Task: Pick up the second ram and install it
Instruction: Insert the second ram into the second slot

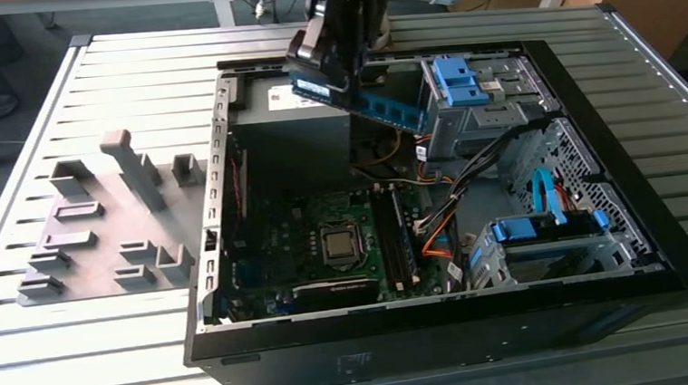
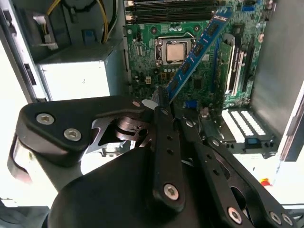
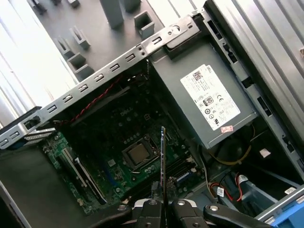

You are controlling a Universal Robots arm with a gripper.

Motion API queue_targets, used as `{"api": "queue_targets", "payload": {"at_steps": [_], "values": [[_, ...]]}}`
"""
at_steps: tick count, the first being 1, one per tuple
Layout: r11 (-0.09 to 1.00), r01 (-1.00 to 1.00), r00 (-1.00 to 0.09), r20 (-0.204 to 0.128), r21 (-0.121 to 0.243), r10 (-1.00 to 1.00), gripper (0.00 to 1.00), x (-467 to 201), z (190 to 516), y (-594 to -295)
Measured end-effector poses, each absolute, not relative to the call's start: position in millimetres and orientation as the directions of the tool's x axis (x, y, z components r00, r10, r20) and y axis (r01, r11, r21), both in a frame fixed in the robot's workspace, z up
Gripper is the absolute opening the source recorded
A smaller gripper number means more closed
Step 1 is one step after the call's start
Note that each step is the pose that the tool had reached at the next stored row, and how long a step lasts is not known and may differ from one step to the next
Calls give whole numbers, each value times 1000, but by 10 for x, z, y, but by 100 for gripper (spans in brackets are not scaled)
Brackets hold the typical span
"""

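We see the gripper (image 1: pixel 334 82) above the open computer case (image 1: pixel 451 326), its fingers pressed together on the second ram (image 1: pixel 381 108). The stick is clear of the board and hangs tilted in the air over the far end of the case. In the second wrist view the gripper (image 2: pixel 164 104) pinches the middle part of the second ram (image 2: pixel 202 45), whose blue-green face with dark chips slants away over the board. In the first wrist view the second ram (image 3: pixel 163 156) is edge-on (little more than a thin line) rising from the gripper (image 3: pixel 163 206), with the processor (image 3: pixel 137 154) just beside that line.

The case lies on its side on the slatted metal table (image 1: pixel 89 356). Inside it we find the green motherboard (image 1: pixel 311 240), a grey power supply (image 3: pixel 199 57), two drive cages with blue brackets (image 1: pixel 458 80) (image 1: pixel 541 233), an orange cable (image 1: pixel 438 240) and a blue cable (image 1: pixel 544 192). We cannot tell whether any of the memory slots (image 2: pixel 171 7) is filled.

To the exterior view's left of the case sits a grey tray (image 1: pixel 94 255) with upright blocks (image 1: pixel 136 166).

The power supply carries a white label (image 3: pixel 209 99) covered in small print and symbols, with a small red-marked sticker at one corner.
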State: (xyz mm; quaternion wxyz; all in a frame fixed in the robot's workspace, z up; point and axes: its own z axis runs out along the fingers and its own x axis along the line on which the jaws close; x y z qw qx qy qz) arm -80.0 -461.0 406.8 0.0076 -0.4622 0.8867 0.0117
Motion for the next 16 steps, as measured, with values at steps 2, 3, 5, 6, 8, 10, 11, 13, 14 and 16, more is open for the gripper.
{"api": "queue_targets", "payload": {"at_steps": [2,3,5,6,8,10,11,13,14,16], "values": [[601,-799,-601,-24,14,-799,14,-800,4065,-4610],[615,-788,-615,-24,14,-788,14,-800,4064,-4610],[644,-765,-644,-24,14,-765,14,-801,4061,-4610],[658,-753,-658,-24,14,-753,14,-800,4061,-4610],[684,-729,-684,-24,14,-729,14,-800,4057,-4610],[707,-707,-707,-24,14,-707,14,-800,4054,-4610],[718,-696,-718,-24,14,-696,14,-800,4052,-4610],[740,-672,-740,-24,14,-672,14,-800,4049,-4610],[751,-660,-751,-24,14,-660,14,-801,4048,-4610],[774,-633,-774,-25,14,-633,14,-800,4045,-4610]]}}
